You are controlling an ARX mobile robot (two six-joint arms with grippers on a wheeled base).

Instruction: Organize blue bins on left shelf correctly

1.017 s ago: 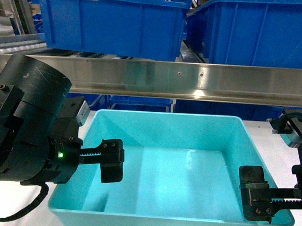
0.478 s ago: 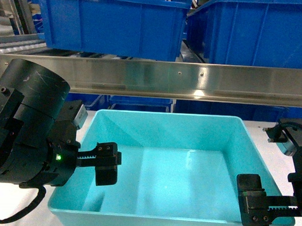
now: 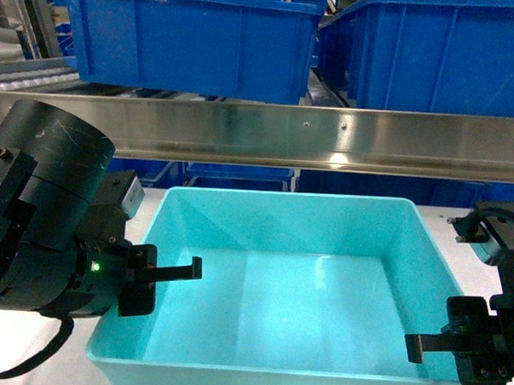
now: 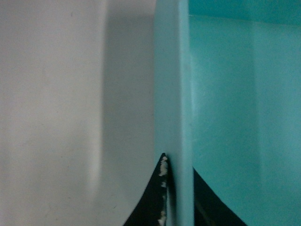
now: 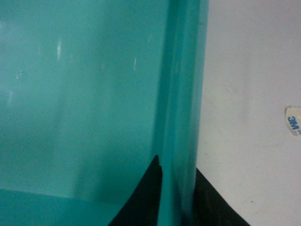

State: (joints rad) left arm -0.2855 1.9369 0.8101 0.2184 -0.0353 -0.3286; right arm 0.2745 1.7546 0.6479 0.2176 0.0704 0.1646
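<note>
**Both grippers closed onto tub walls**

Since a second ago: left gripper (image 3: 139, 280) and right gripper (image 3: 475, 343) closed, each now pinching a side wall of the turquoise bin (image 3: 298, 237). Bin sits on the white surface (image 4: 51, 94) before the shelf rail (image 3: 328, 138), gripped both sides for a level lift.

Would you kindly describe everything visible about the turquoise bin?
The turquoise bin is a smooth, glossy, plastic-looking rectangular tub with sloping walls and a rolled rim, empty, upright on a white surface below the steel rail. The left gripper straddles its left wall, the right gripper its right wall.
</note>
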